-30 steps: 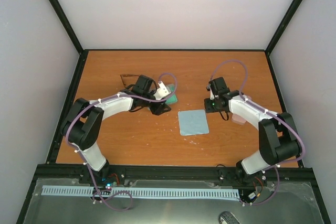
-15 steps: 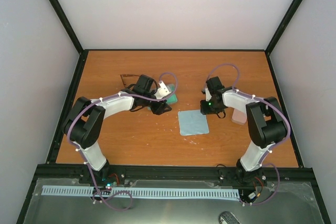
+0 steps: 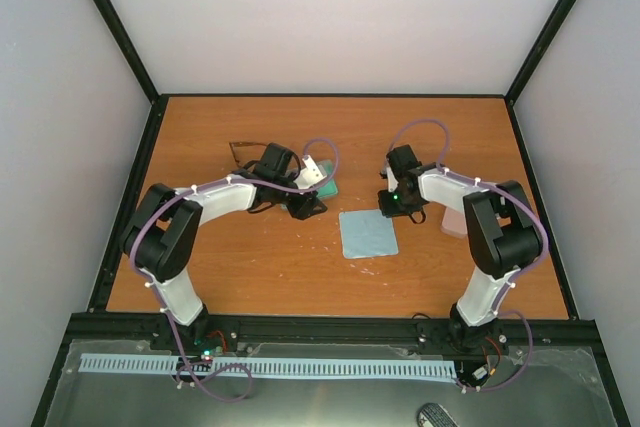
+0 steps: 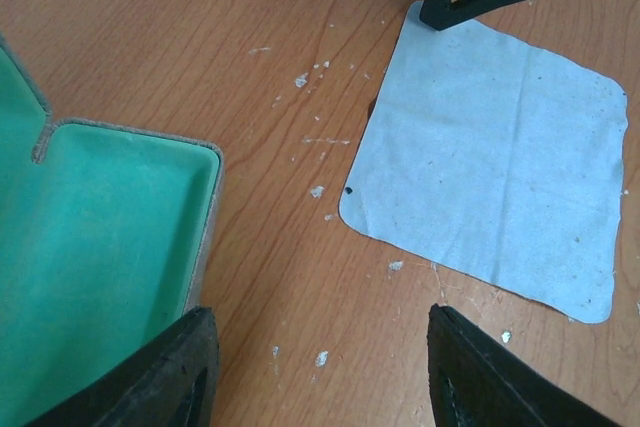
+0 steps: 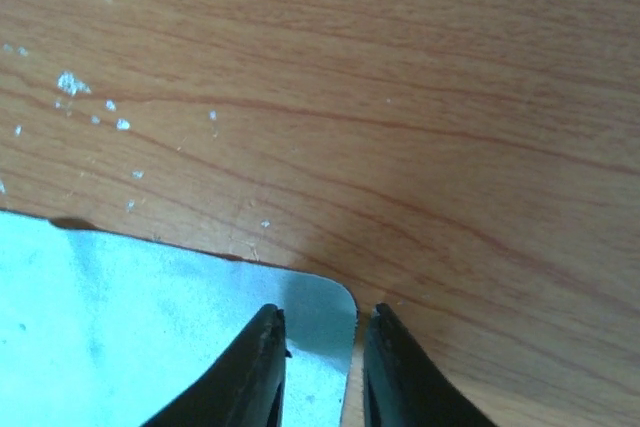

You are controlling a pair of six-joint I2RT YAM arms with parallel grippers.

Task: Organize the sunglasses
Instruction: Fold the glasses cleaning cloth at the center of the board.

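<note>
- Left hand [image 4: 320, 342], fingers spread, hovers by open green-lined case [image 4: 100, 237]; brown sunglasses [image 3: 240, 152] lie behind it, toward the table's far-left corner.
- Right hand [image 5: 318, 347], fingers narrowly parted, straddles blue cloth [image 5: 150, 327] corner.

Right fingers [image 5: 255, 372] now down at cloth [image 5: 150, 337] corner.

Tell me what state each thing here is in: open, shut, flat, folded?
Left pincer: wide open, holding nothing.
Right pincer: slightly open, astride a cloth corner.
Cloth: spread flat.
Grey case: open, the visible part of its green inside empty.
Sunglasses: lying loose; folded or not, too small to tell.
Pink case: mostly hidden by the arm; cannot tell.
</note>
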